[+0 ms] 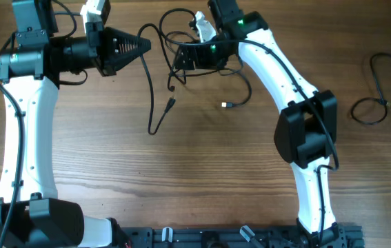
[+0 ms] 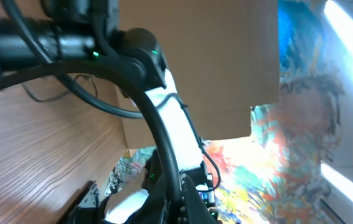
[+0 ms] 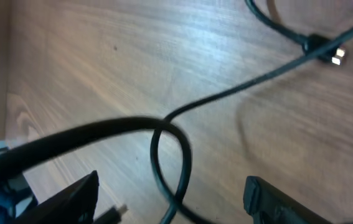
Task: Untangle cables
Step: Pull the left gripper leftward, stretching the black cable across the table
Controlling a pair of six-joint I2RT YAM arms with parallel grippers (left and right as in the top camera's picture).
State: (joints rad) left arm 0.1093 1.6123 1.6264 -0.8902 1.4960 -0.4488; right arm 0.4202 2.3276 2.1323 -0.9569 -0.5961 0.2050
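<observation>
Several thin black cables (image 1: 202, 65) lie tangled at the back middle of the table. One cable (image 1: 152, 103) runs from the tangle to my left gripper (image 1: 147, 46) and trails down to a plug (image 1: 172, 105). The left gripper (image 2: 175, 186) is shut on that cable (image 2: 151, 118), which rises out from between its fingers. My right gripper (image 1: 181, 63) hangs open over the tangle. In the right wrist view a cable loop (image 3: 171, 155) crosses itself on the table below the right gripper (image 3: 173, 199), touching neither finger. A silver-tipped plug (image 3: 332, 55) lies further off.
A separate coiled black cable (image 1: 373, 93) lies alone at the far right of the table. Another small plug (image 1: 227, 105) rests near the tangle's front. A brown cardboard wall (image 2: 213, 56) stands behind the table. The arm bases (image 1: 181, 238) sit along the front edge.
</observation>
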